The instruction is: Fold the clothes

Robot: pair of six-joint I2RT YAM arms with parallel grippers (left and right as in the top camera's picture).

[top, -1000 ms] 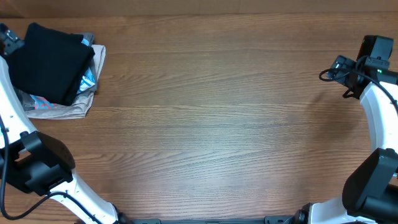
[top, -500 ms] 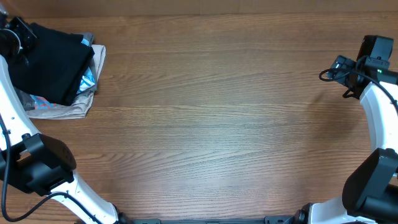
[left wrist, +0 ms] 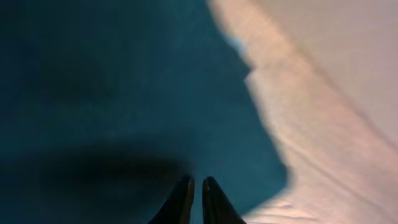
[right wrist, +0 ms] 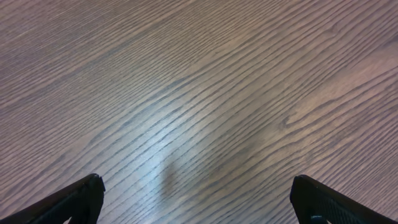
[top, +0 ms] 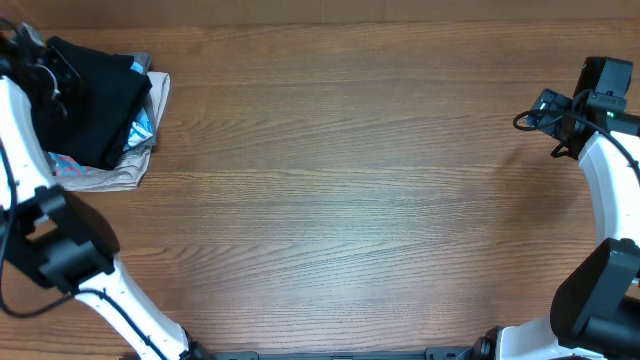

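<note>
On the left, the left claw (left wrist: 198, 183) is hanging clenched at the folded black T-shirt (top: 95, 105) lying on a pile of clothes (top: 120, 172) at the table (top: 350, 180) corner, maybe pinching it, so pulling is risking dragging the pile, while the right claw (right wrist: 196, 183) is hovering released.

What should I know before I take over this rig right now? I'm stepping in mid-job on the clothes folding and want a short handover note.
Left pincer: shut, right over the black shirt; no cloth visible between its tips.
Right pincer: open, empty, over bare table on the right side.
Shirt: a compact bundle on top of a pile of other clothes, far left corner.
Done: the shirt looks folded up, though I cannot tell how neatly.
Left: probably check the fold and clear the left arm.
</note>
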